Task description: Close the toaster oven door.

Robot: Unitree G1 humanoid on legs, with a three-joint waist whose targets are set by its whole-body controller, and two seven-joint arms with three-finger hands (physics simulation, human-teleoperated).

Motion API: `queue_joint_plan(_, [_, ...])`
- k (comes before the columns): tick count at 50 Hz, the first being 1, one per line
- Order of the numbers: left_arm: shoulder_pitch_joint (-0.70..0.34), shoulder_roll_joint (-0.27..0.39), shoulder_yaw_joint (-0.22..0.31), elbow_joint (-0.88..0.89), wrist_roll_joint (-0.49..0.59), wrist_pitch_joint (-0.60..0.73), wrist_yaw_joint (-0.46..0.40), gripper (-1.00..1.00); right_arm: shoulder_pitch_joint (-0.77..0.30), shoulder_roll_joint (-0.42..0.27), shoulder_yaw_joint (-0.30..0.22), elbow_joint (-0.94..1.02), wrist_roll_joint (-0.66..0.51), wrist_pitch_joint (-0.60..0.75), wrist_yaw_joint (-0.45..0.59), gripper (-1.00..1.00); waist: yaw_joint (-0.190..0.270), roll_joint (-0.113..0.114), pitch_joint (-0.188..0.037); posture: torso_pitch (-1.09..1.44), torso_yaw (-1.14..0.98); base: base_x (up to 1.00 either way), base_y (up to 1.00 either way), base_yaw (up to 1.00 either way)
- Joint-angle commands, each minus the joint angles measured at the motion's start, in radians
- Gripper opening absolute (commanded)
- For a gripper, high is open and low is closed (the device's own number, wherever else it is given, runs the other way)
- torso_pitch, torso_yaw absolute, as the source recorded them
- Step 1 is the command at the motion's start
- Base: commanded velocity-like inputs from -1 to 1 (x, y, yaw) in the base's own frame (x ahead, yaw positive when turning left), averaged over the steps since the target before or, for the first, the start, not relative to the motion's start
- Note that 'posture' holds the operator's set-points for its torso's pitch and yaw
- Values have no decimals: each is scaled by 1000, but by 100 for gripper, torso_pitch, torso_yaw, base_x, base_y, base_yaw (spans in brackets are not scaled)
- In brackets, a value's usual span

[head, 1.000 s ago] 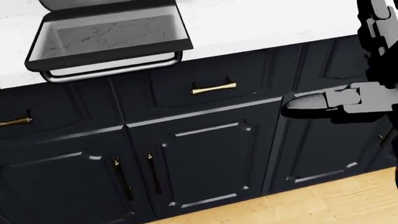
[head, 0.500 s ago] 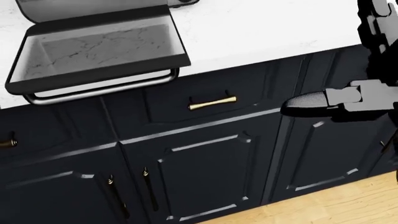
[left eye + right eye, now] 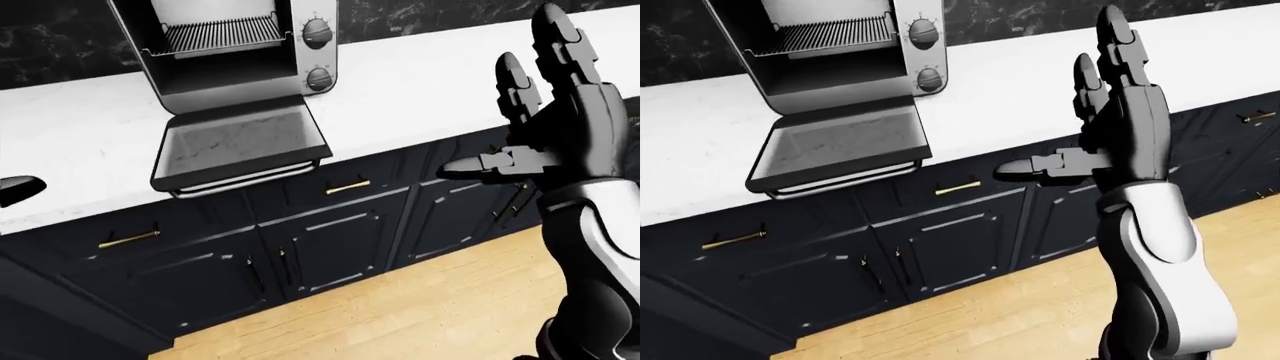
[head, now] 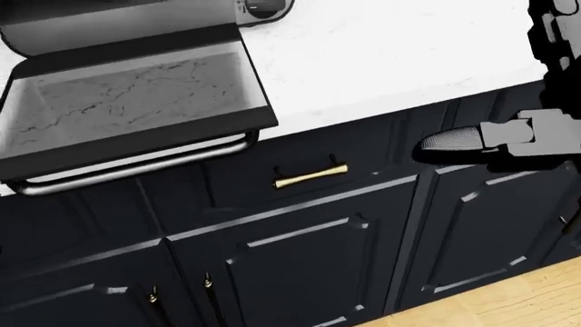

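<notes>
My dark three-fingered right hand (image 3: 1110, 112) is raised with fingers spread, well apart from the silver toaster oven's dropped glass door (image 3: 240, 146), ready to lift it

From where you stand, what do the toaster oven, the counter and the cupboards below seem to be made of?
Toaster oven: brushed metal look, grey sheen; its open door has a glassy pane reflecting marble veins.
Counter: white marble-like stone, faint veining.
Cupboards: dark painted panels, probably wood, with brass-coloured drawer pulls.
</notes>
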Motion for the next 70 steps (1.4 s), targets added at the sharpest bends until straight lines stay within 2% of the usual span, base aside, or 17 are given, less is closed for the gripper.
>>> queue_joint_plan(1, [-20, 30, 11, -33, -9, -24, -3, 100, -27, -18, -23, -28, -1, -28, -8, 100, -6, 7, -22, 0, 0, 14, 5, 0])
queue_joint_plan(7, [-17, 34, 16, -36, -14, -21, -1, 100, -29, -22, -24, -26, 2, -28, -10, 100, -1, -54, -14, 0, 0, 14, 5, 0])
queue_joint_plan(10, [-13, 32, 19, -35, -15, -24, -2, 100, -30, -23, -24, -26, 3, -28, -11, 100, 2, -123, -31, 0, 0, 14, 5, 0])
queue_joint_plan(11, [-13, 34, 23, -32, -15, -25, -3, 100, -29, -23, -25, -27, 4, -28, -11, 100, -3, -95, -23, 0, 0, 13, 5, 0])
queue_joint_plan(19, [-9, 37, 27, -27, -15, -30, -2, 100, -35, -28, -29, -31, 11, -21, -14, 100, -14, -54, -12, 0, 0, 13, 5, 0])
queue_joint_plan(23, [-8, 37, 26, -26, -13, -31, -4, 100, -37, -30, -30, -30, 14, -21, -16, 100, -19, 49, -34, 0, 0, 13, 5, 0])
queue_joint_plan(24, [-7, 37, 27, -25, -13, -32, -4, 100, -36, -30, -29, -31, 15, -20, -18, 100, -9, 0, -22, 0, 0, 13, 5, 0])
queue_joint_plan(25, [-7, 37, 28, -25, -13, -32, -5, 100, -39, -28, -32, -33, 22, -11, -23, 100, -14, 23, -18, 0, 0, 14, 9, 0])
queue_joint_plan(28, [-9, 42, 31, -21, -15, -30, -5, 100, -41, -29, -32, -34, 31, -2, -30, 100, -8, -5, -19, 0, 0, 13, 16, 0])
queue_joint_plan(33, [-9, 41, 28, -20, -14, -36, -3, 100, -43, -32, -34, -34, 40, 0, -36, 100, -3, -136, -25, 0, 0, 9, 30, 0])
queue_joint_plan(34, [-8, 40, 28, -20, -13, -36, -4, 100, -42, -33, -33, -34, 40, -2, -37, 100, -15, -90, -20, 0, 0, 9, 29, 0])
queue_joint_plan(36, [-10, 44, 30, -18, -14, -34, -3, 100, -42, -34, -32, -33, 42, -3, -38, 100, -14, -109, -31, 0, 0, 9, 26, 0])
queue_joint_plan(42, [-11, 47, 31, -15, -15, -36, -2, 100, -48, -37, -33, -34, 49, 3, -44, 100, -19, -53, -15, 0, 0, 9, 25, 0])
queue_joint_plan(45, [-12, 50, 32, -16, -18, -33, 0, 100, -52, -39, -34, -37, 56, 8, -48, 100, -24, 39, -34, 0, 0, 9, 25, 0])
queue_joint_plan(57, [-11, 55, 36, -10, -18, -36, -2, 100, -45, -44, -32, -36, 57, -1, -47, 100, -9, -65, -18, 0, 0, 9, 22, 0])
queue_joint_plan(60, [-11, 57, 38, -8, -18, -37, -4, 100, -35, -40, -27, -35, 48, -11, -42, 100, -4, -117, -27, 0, 0, 9, 14, 0])
queue_joint_plan(70, [-9, 56, 37, -6, -16, -42, -6, 100, -39, -38, -30, -34, 45, -9, -38, 100, -16, -42, -14, 0, 0, 9, 14, 0])
